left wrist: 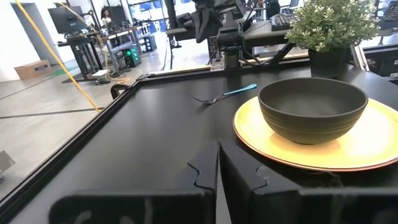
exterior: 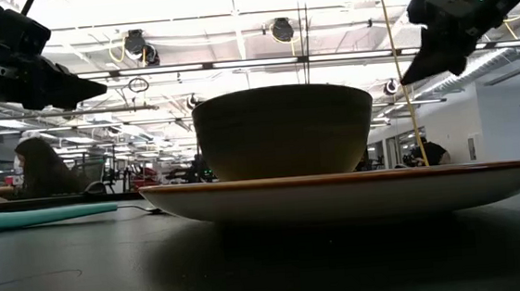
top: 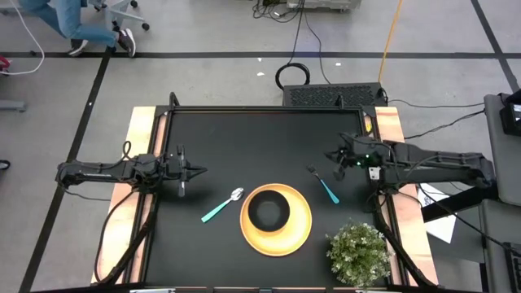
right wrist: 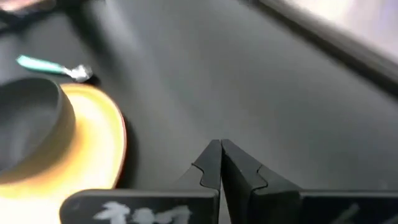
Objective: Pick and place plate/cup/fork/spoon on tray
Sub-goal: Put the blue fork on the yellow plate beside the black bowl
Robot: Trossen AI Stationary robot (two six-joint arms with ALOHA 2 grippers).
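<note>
Left end effector shut, empty

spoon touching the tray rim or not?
Apart. The high view shows a strip of black tabletop between the spoon head and the rim of the tray; the right wrist view shows the same gap.

Black table, yellow tray, spoon, fork, potted plant

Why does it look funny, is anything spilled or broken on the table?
Nothing is spilled or broken. The cup sits upright on the tray. The spoon and fork lie flat on the table, on either side of the tray.
</note>
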